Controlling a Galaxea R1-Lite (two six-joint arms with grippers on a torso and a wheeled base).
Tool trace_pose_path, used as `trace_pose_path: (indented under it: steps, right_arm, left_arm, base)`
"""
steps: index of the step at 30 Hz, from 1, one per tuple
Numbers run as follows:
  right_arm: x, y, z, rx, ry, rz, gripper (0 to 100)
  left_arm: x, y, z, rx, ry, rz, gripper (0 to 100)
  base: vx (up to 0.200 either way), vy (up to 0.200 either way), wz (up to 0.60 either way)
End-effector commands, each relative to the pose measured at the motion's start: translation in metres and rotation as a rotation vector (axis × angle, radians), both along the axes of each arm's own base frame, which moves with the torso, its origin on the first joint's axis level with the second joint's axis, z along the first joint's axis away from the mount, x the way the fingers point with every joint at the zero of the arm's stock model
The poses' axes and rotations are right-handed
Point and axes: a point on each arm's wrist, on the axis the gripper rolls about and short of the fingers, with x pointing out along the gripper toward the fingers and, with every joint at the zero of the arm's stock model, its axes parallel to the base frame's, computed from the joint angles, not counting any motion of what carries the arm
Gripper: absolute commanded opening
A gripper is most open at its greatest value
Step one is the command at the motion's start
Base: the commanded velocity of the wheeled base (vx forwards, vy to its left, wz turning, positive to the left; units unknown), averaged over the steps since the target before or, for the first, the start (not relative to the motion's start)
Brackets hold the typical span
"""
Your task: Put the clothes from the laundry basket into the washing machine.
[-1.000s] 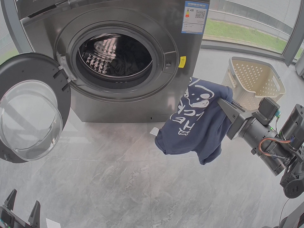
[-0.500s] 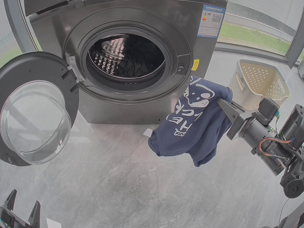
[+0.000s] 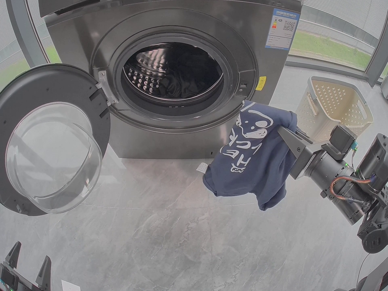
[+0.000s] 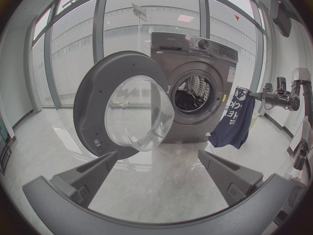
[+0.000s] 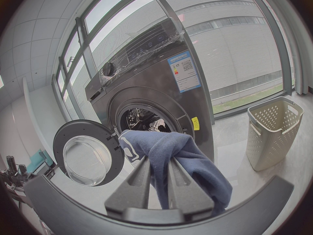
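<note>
My right gripper (image 3: pixel 292 132) (image 5: pixel 160 170) is shut on a navy T-shirt (image 3: pixel 252 154) (image 5: pixel 182 154) with white print, which hangs above the floor, in front of and to the right of the washing machine (image 3: pixel 178 33). In the left wrist view the T-shirt (image 4: pixel 235 123) dangles from the right gripper (image 4: pixel 252 95) beside the washing machine (image 4: pixel 195 82). The drum (image 3: pixel 173 75) holds dark clothes. The door (image 3: pixel 44 138) stands swung wide to the left. The beige laundry basket (image 3: pixel 338 106) (image 5: pixel 272 131) stands right of the machine. Low at the near left, my left gripper (image 3: pixel 29 261) (image 4: pixel 156 177) is open and holds nothing.
Grey stone floor (image 3: pixel 161 231) stretches free in front of the machine. Tall windows (image 3: pixel 343 21) rise behind the machine and the basket. The open door takes up the room left of the drum.
The whole head view has shifted, so the machine and the basket sit farther right and nearer in the picture. The shirt swings slightly under the right gripper. Both grippers have moved level, their openings unchanged.
</note>
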Motion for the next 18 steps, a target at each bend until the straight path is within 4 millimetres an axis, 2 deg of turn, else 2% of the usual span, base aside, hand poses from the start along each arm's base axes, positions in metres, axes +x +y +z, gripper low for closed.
trace_pose_path:
  steps: [1, 18]
  right_arm:
    - [-0.0003, 0.0, -0.0005, -0.001, 0.002, 0.002, 0]
    - [-0.0004, -0.0001, -0.0022, -0.005, 0.008, 0.004, 0]
  left_arm:
    - [0.0, 0.0, -0.0048, -0.001, 0.0, 0.0, 100]
    - [0.0, 0.0, -0.0048, 0.001, 0.0, 0.0, 100]
  base:
    - [0.0, 0.0, 0.0]
    - [0.0, 0.0, 0.0]
